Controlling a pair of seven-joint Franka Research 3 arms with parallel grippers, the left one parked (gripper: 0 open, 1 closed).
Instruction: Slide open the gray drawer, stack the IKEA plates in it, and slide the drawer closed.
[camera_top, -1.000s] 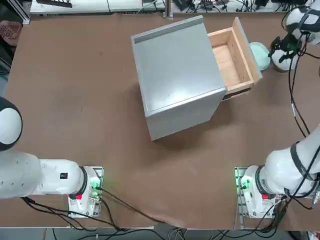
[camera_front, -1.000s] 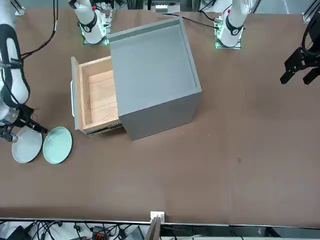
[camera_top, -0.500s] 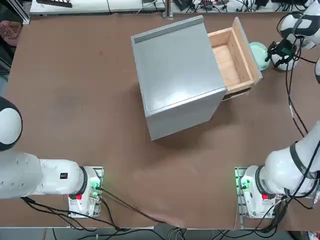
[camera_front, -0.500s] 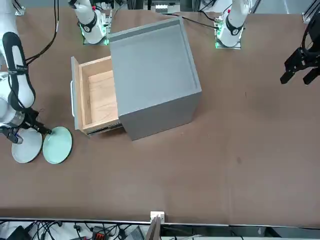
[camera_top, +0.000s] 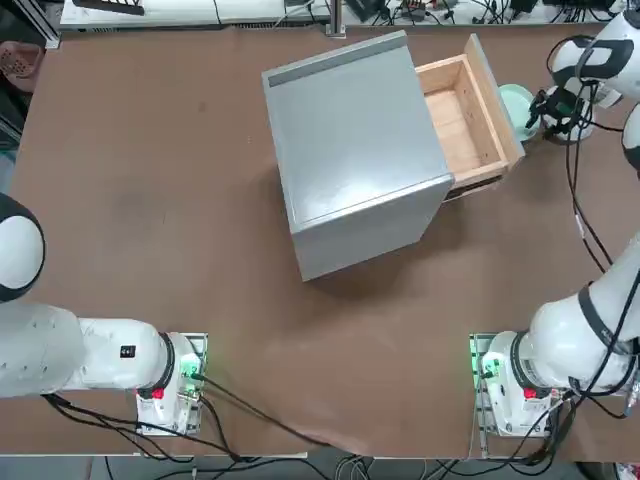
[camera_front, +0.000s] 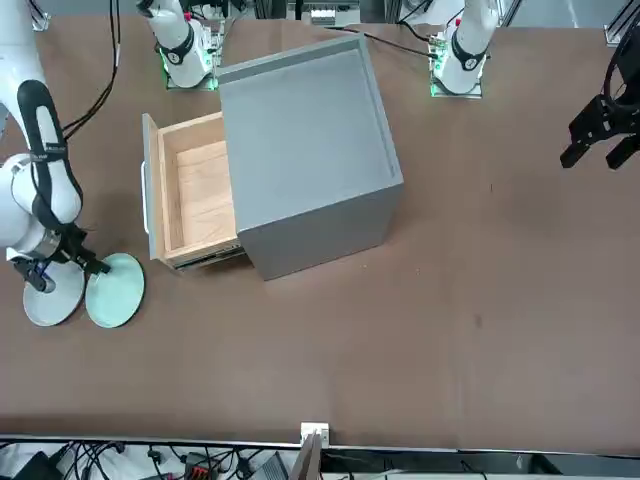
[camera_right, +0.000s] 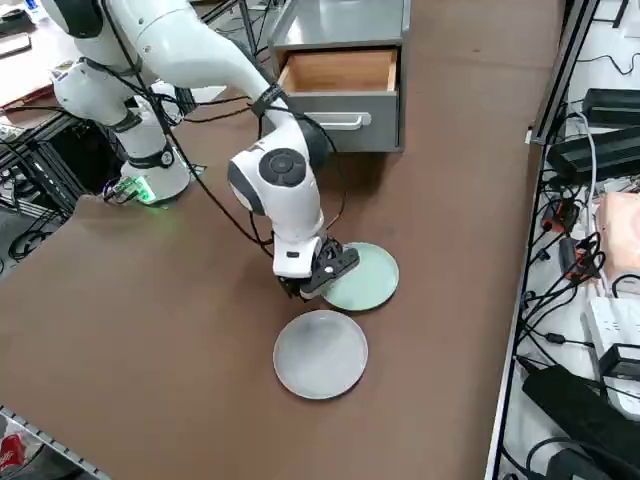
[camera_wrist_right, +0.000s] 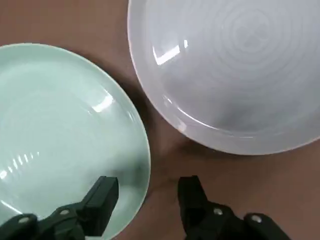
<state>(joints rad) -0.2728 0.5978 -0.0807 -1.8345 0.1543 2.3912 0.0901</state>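
Brown tabletop (camera_top: 250, 370); pale side bench (camera_top: 200, 14) beyond, cables, black devices.

The right gripper (camera_wrist_right: 148, 184), black with 2 fingers, stands open above the brown tabletop (camera_wrist_right: 160, 215). One finger overlaps the round, glossy pale mint green plate (camera_wrist_right: 60, 135); the other has brown surface behind it. The round, glossy white-gray plate (camera_wrist_right: 235, 75) lies near the green one, seemingly just apart, with faint concentric rings and bright reflections.
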